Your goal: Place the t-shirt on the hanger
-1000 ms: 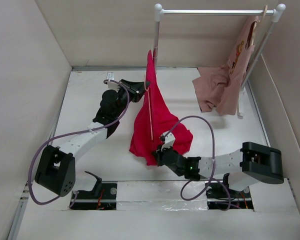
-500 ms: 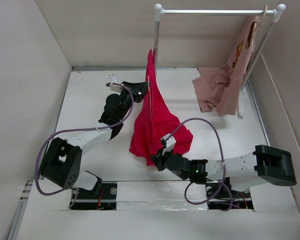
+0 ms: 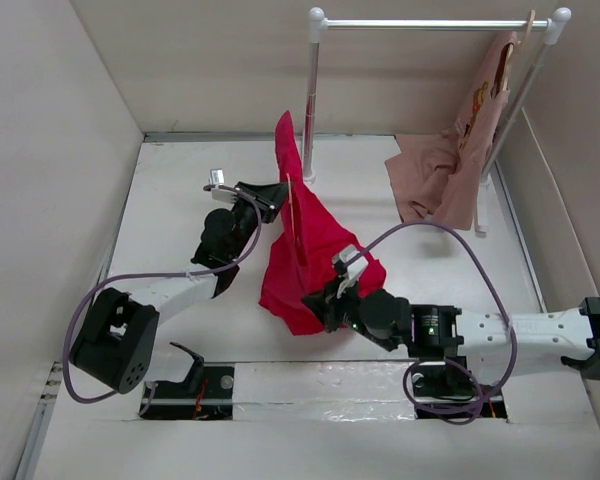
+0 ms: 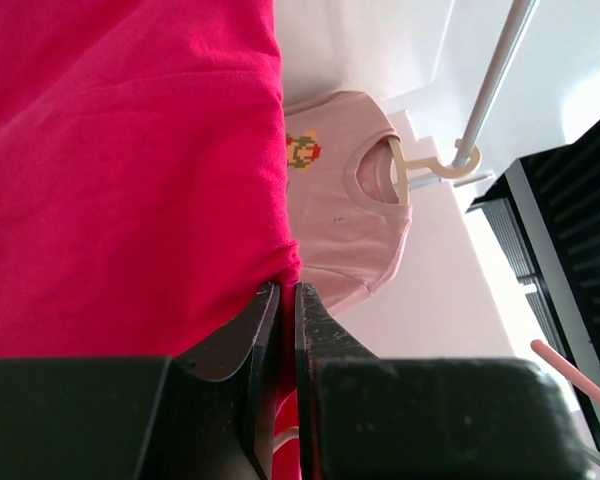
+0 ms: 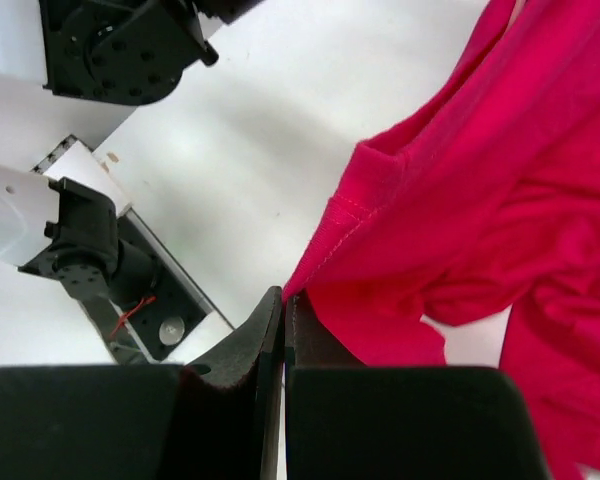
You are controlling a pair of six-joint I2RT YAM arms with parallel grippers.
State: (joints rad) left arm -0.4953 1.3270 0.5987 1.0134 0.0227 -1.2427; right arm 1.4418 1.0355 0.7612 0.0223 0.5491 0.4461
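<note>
Two-handed, with left gripper [image 3: 280,188] and right gripper [image 3: 315,303] clenched on the t-shirt [image 3: 320,235], draw hem toward six o'clock down the hanger [image 3: 296,225].

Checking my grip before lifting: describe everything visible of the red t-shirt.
The t-shirt is plain crimson soft cloth, crumpled and hanging in folds, one end raised to a peak, its lower part bunched. The left gripper pinches an edge; the right gripper pinches its stitched hem. A thin pink hanger wire runs down it.
</note>
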